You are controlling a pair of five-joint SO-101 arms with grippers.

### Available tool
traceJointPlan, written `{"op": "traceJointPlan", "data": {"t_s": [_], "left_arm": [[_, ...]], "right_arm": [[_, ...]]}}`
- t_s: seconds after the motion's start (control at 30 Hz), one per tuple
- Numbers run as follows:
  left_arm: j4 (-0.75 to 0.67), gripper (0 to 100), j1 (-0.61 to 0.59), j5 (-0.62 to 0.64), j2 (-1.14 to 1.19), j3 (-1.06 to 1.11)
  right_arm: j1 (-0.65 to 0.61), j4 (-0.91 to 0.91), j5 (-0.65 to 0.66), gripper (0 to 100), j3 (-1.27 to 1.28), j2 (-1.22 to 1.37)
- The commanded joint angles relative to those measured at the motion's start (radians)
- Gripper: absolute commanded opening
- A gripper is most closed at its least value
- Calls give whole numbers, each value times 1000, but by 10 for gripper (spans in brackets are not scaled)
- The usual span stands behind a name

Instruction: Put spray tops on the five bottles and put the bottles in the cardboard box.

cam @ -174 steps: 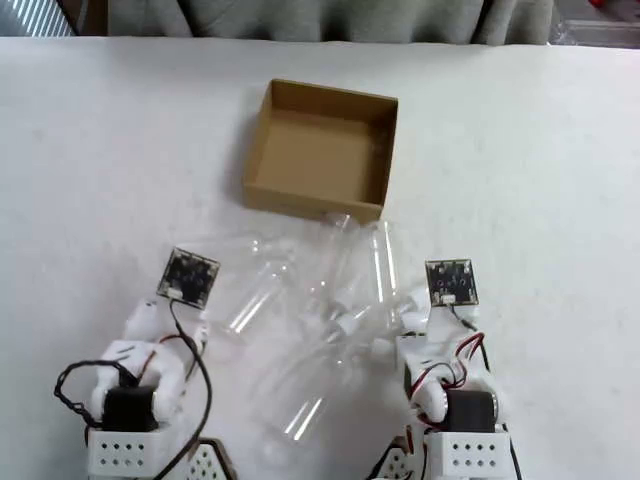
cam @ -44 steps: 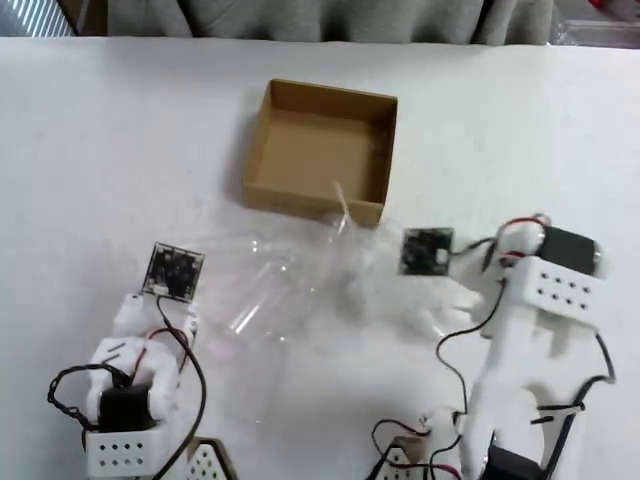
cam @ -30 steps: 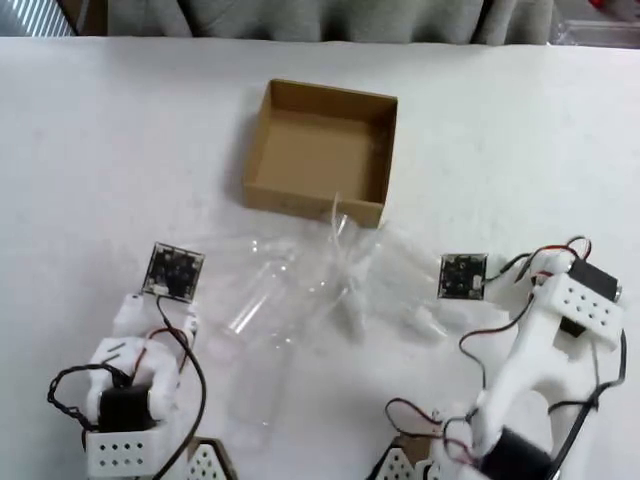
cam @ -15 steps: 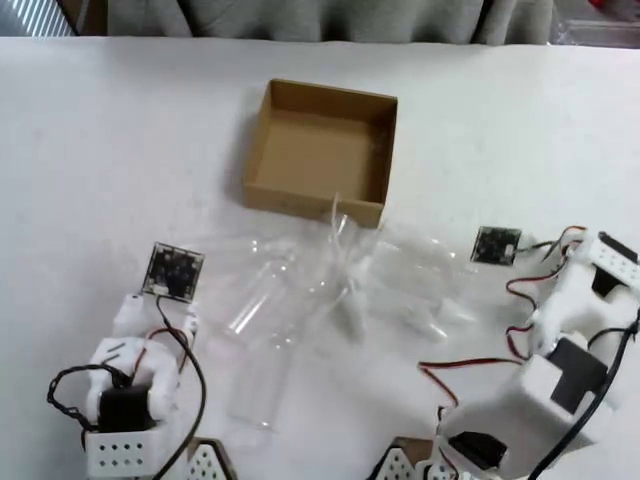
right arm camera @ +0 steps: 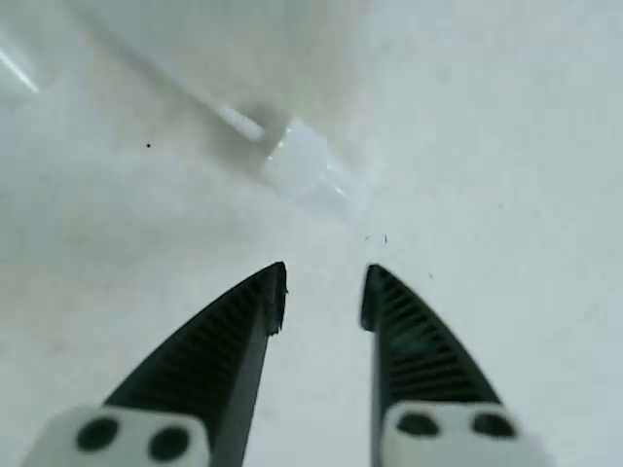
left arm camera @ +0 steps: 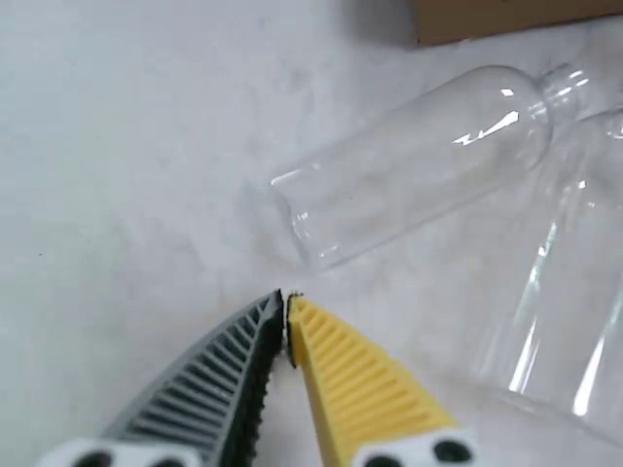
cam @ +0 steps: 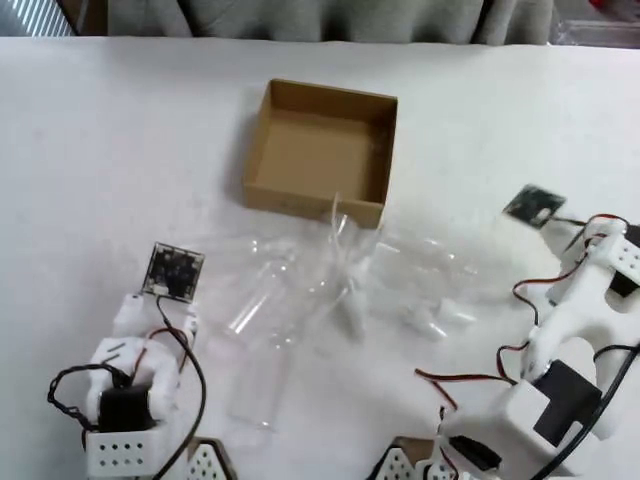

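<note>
Nearby — bottles (cam: 258,298) (lying) beside cardboard box (cam: 310,203)

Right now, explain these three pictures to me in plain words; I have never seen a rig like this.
These are two small robot arms at a white table. The wide picture looks down from a fixed camera: the left arm sits at the lower left, the right arm at the right. The other two pictures come from a camera on each arm's wrist. The left arm's fingers, grey and yellow, are shut and hold nothing, beside a clear bottle lying on its side. The right arm's fingers are open and empty, close to a small white part, probably a spray top. On the table lie several clear bottles in a heap, and behind them an open cardboard box.
</note>
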Motion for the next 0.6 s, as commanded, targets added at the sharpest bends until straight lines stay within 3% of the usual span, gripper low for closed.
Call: {"op": "traceJointPlan", "data": {"t_s": [0.0, 0.1, 0.23, 0.57], "left_arm": [[-20, 23, -12, -12, -15, -3], [-20, 23, -12, -12, -15, -3], [-20, 23, -12, -12, -15, -3], [-20, 23, -12, -12, -15, -3]], "right_arm": [[65, 10, -307, 46, -44, -44], [108, 8, -499, 15, -44, -19], [125, -87, -657, 15, -38, 31], [47, -226, -709, 16, -46, 203]]}}
